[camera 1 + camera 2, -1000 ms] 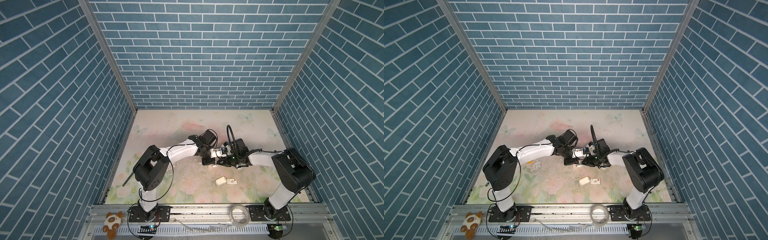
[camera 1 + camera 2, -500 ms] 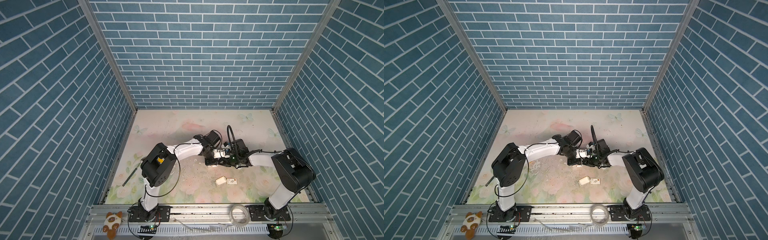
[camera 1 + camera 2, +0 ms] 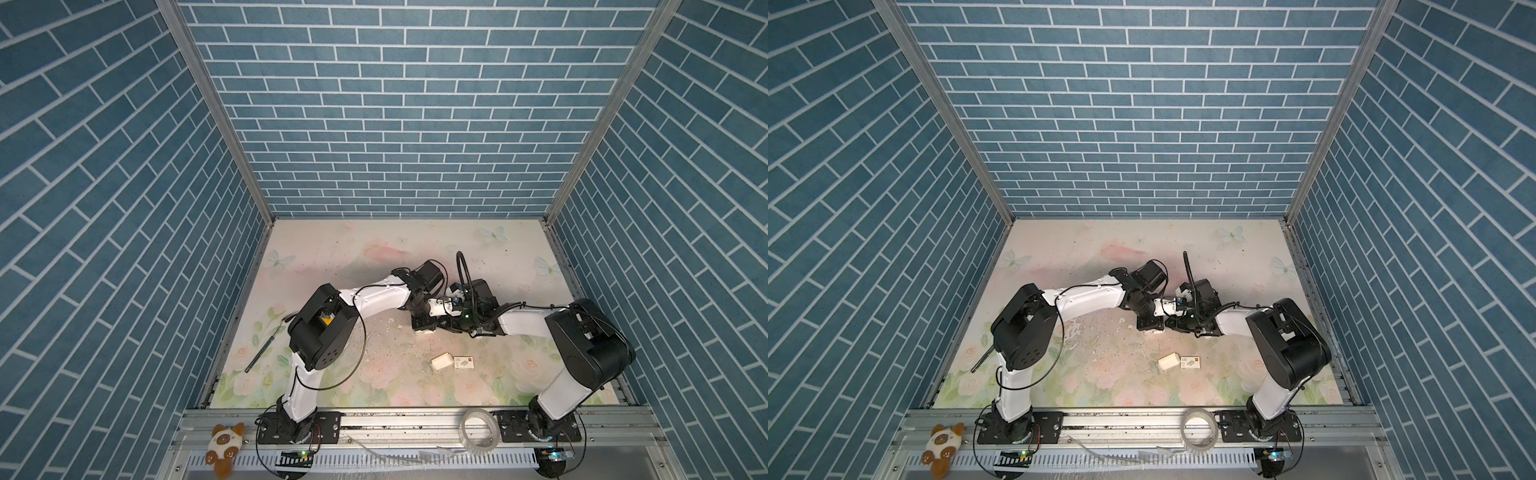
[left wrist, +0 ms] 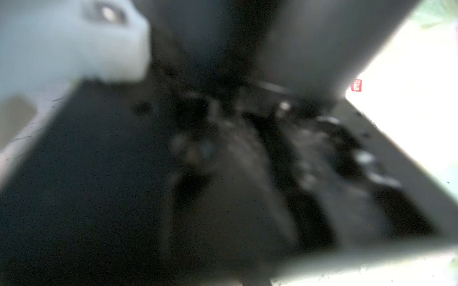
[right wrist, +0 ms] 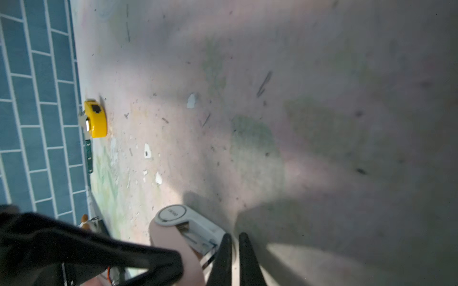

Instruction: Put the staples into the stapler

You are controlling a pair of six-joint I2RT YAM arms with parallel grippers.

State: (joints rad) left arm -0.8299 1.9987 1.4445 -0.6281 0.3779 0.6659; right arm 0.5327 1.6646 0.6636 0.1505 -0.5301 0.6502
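**White stapler clamped at mid-table, carton lying apart**

In both top views the stapler sits on the flowered table where the two arms meet. The left gripper is right over it. The right gripper lies just beside it, on the side of its own arm. The staples' carton, white with an orange dot, lies near the stapler on the front-rail side, apart from it. Its cream inner tray is slid out and rests against the carton or just beside it. No loose strip is clear enough to pick out here.

The left wrist view is a dark blur and shows nothing of the jaws. The left gripper is pressed shut, and I judge it is clamping the stapler to steady it.

In the right wrist view the stapler shows a round white end, and its pink upper arm seems swung off the white channel. The right gripper's fingers stand almost pressed together, right against the channel's edge. I cannot tell whether a thin strip is pinched between them.

A strip would likely be light, slick and brittle, since glued wire snaps if bent. It is best taken gently by its long flanks near the middle and kept level with the channel.
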